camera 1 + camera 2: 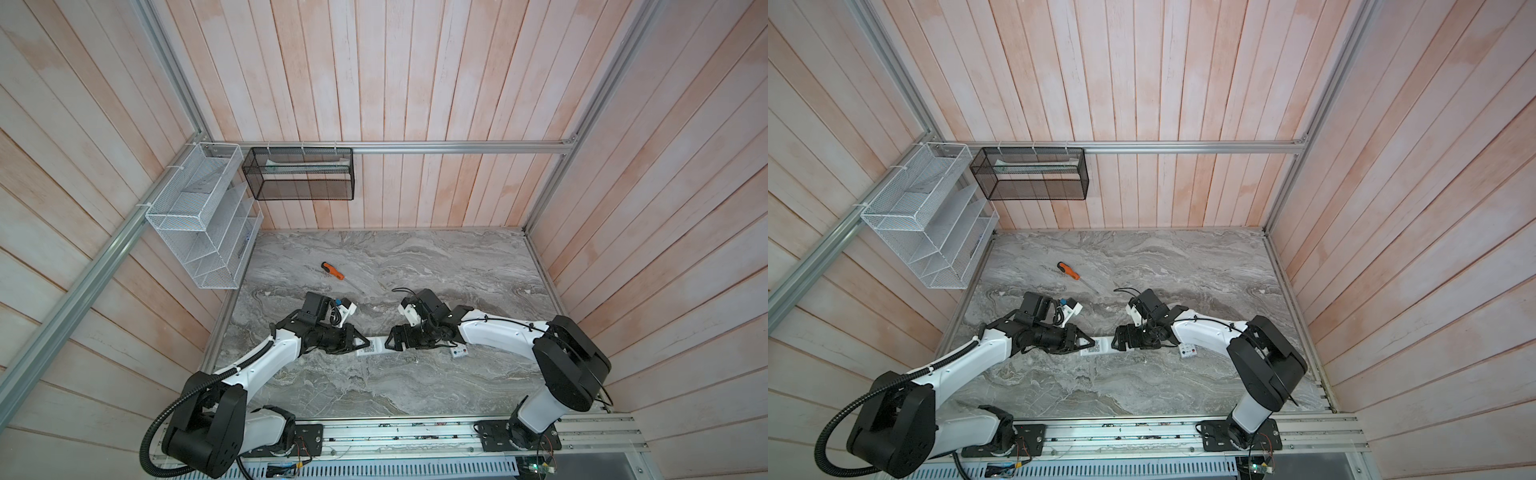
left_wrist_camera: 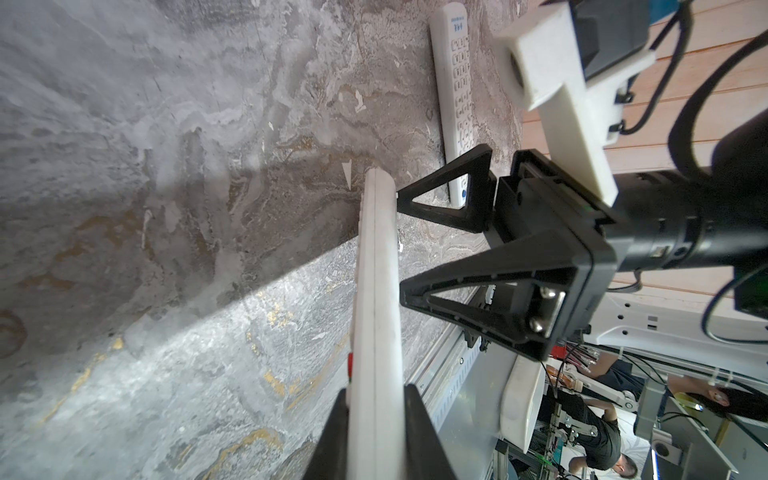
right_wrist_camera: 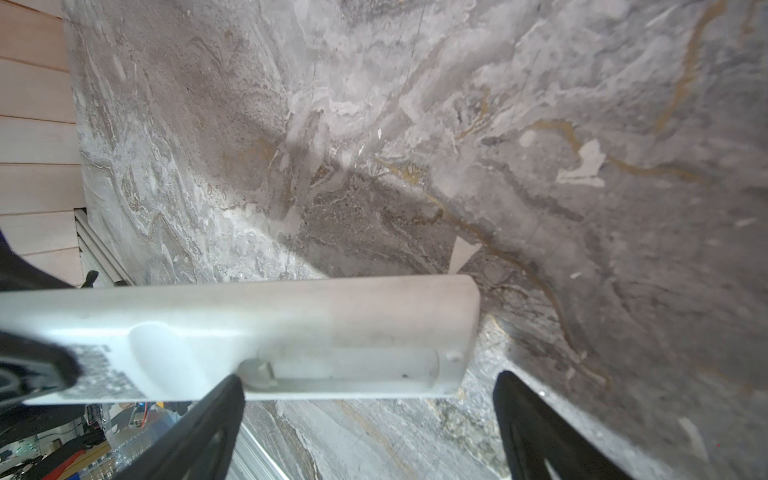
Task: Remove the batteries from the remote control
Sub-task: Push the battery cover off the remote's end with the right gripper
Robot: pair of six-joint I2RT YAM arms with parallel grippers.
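- Though the batteries are hidden inside, the remote (image 1: pixel 376 345) is held over the tabletop (image 1: pixel 415 257) in both top views, with open room around.
- Left wrist: the left pincer (image 2: pixel 376 432) clamps its hard, slick edges.
- Right wrist: the right pincer (image 3: pixel 365 415) gapes at the seemingly shut cover (image 3: pixel 353 365). The batteries, likely light and prone to roll, want a mid-body pinch.

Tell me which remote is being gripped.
The white remote on edge, clamped in the left hand; the other remote lies flat, buttons up, free on the table.
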